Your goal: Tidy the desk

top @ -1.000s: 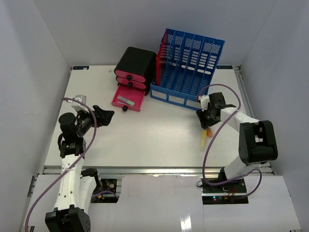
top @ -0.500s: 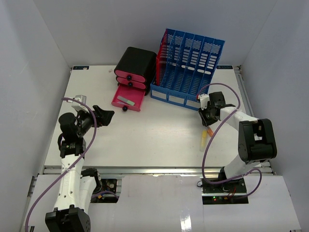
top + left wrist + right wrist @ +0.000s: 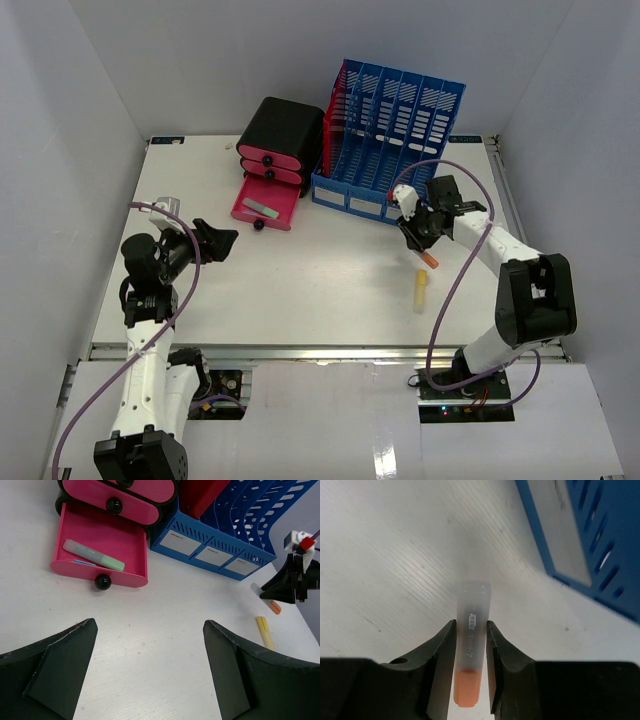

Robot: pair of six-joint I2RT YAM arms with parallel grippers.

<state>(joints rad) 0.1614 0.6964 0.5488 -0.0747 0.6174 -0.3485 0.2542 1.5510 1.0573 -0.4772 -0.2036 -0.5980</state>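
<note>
My right gripper (image 3: 420,240) is shut on an orange highlighter (image 3: 474,597) with a frosted cap, held just in front of the blue file rack (image 3: 390,125). In the top view its orange end (image 3: 430,261) pokes out below the fingers. A yellow highlighter (image 3: 421,292) lies on the white desk (image 3: 320,285) a little nearer than the gripper. At the left of the desk my left gripper (image 3: 222,240) is open and holds nothing, with bare desk between its fingertips (image 3: 90,627). It faces the open pink drawer (image 3: 107,540), which holds a green highlighter (image 3: 94,555).
A black and pink drawer unit (image 3: 280,140) stands at the back, its lowest drawer pulled out. A red file holder (image 3: 335,110) sits at the left end of the blue rack. Grey walls enclose the desk on three sides.
The right gripper has shut on the orange highlighter and carried it a little left and back toward the blue rack. The yellow highlighter and the left arm stayed put.
</note>
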